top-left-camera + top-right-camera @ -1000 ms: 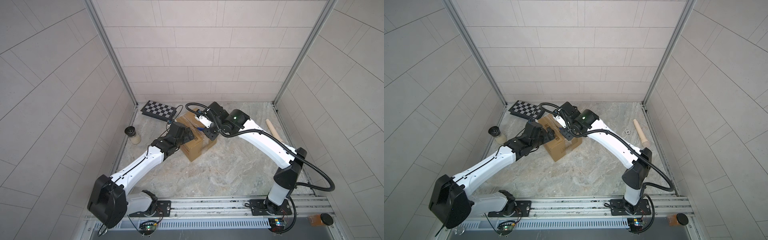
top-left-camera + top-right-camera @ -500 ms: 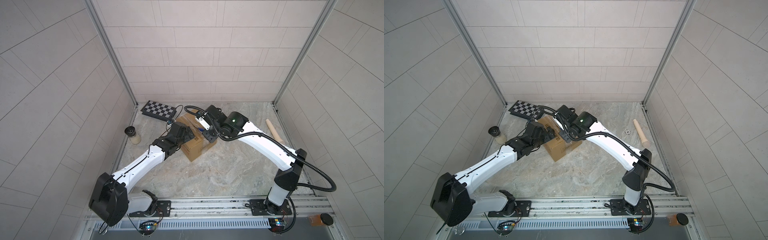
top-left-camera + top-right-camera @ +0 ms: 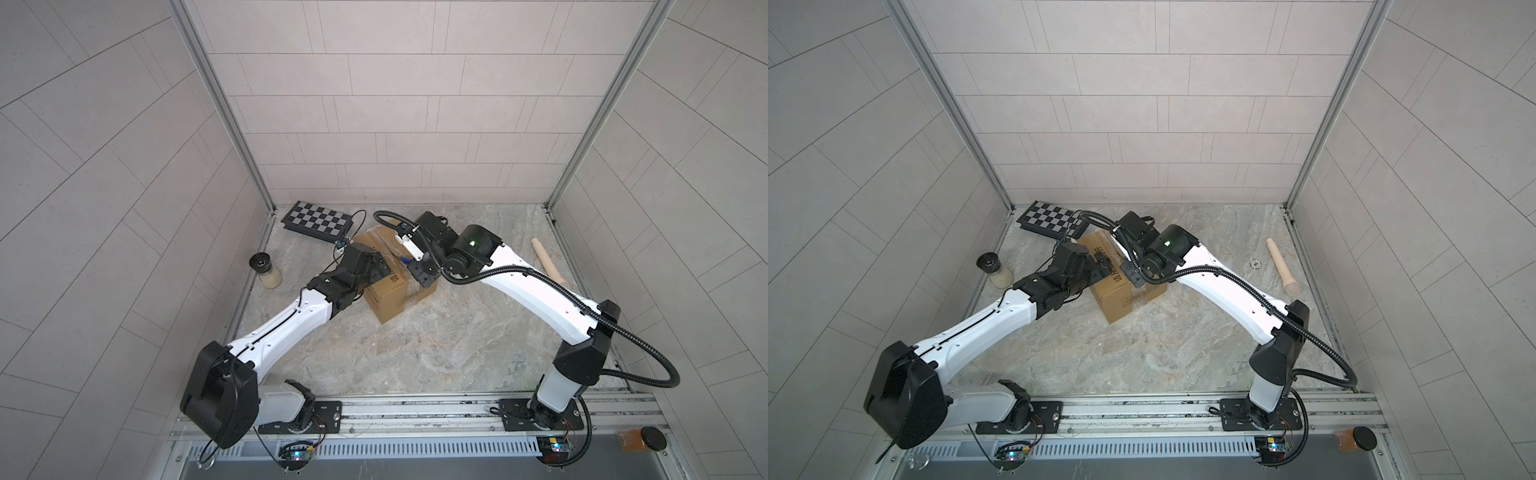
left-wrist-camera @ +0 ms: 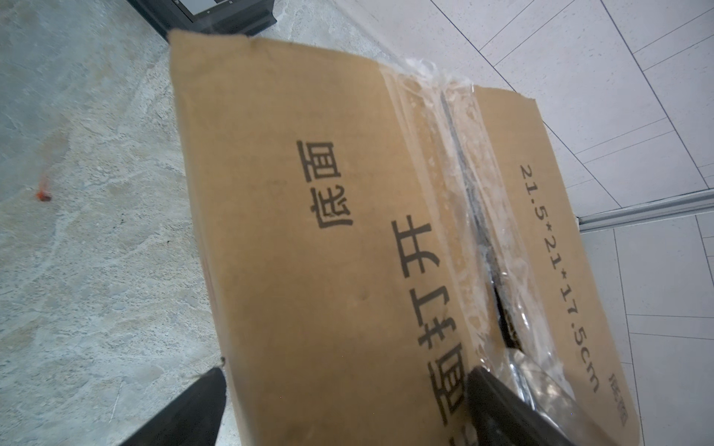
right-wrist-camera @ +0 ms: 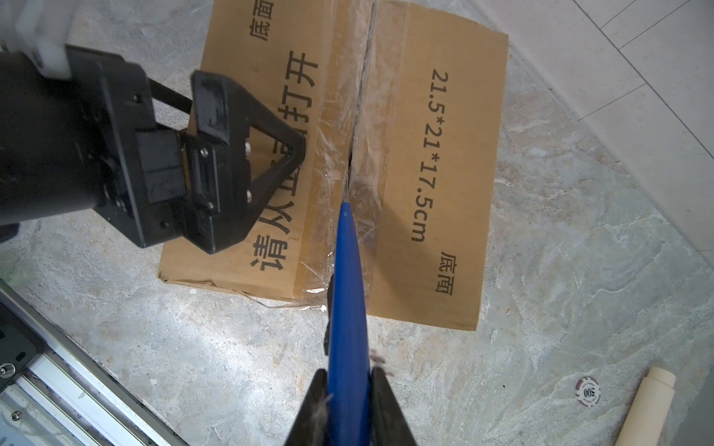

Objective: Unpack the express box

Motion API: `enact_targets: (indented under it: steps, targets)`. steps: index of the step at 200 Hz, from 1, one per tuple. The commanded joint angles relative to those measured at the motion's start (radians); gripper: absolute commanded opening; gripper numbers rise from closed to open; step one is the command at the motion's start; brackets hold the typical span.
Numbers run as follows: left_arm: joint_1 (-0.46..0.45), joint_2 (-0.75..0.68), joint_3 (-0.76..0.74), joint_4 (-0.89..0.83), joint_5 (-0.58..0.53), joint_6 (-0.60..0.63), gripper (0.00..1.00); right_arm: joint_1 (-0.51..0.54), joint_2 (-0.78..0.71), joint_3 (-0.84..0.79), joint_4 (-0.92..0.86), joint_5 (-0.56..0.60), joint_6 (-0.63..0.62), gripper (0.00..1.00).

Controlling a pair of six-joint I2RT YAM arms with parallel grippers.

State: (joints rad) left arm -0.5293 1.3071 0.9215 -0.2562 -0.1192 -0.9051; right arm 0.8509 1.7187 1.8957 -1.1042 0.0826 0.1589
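Observation:
The express box (image 3: 390,286) (image 3: 1115,291), a brown carton with black print, stands on the stone floor with its taped seam (image 5: 357,116) facing up. My left gripper (image 4: 344,405) (image 5: 266,154) is open. One finger (image 4: 193,405) hangs past the box's side edge. The other finger (image 4: 498,405) lies by the seam on top. My right gripper (image 5: 347,390) (image 3: 420,275) is shut on a blue-handled cutter (image 5: 347,293). The cutter's tip sits in the seam, where a dark slit (image 4: 506,309) gapes in the tape.
A checkered board case (image 3: 318,219) lies behind the box. A black-lidded jar (image 3: 266,272) stands at the left wall. At the right lie a wooden pin (image 3: 547,259) and a poker chip (image 5: 587,390). The arms' rail (image 3: 415,409) runs along the front.
My right gripper has shifted a little to the right and toward the front over the box with the blue cutter. The left arm has barely moved.

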Motion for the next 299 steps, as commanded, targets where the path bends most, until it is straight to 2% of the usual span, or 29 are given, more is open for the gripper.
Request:
enact_targets:
  steps: [1, 52, 179, 217, 299]
  targets:
    - [0.006, 0.023, -0.045, -0.062, 0.014, 0.005, 1.00, 0.006, 0.040, 0.001, 0.024, -0.024, 0.015, 0.00]
    - [0.007, 0.036, -0.061, -0.055, 0.018, -0.009, 1.00, 0.005, 0.081, 0.083, 0.003, -0.023, 0.005, 0.00]
    - [0.006, 0.090, -0.076, -0.069, 0.013, -0.033, 0.99, 0.003, -0.076, 0.126, -0.150, 0.125, 0.017, 0.00]
    - [0.007, 0.090, -0.074, -0.070, 0.016, -0.030, 0.99, 0.003, -0.102, 0.134, -0.173, 0.110, 0.038, 0.00]
    - [0.007, 0.090, -0.070, -0.068, 0.019, -0.031, 0.99, 0.032, -0.118, 0.031, -0.113, 0.035, 0.083, 0.00]
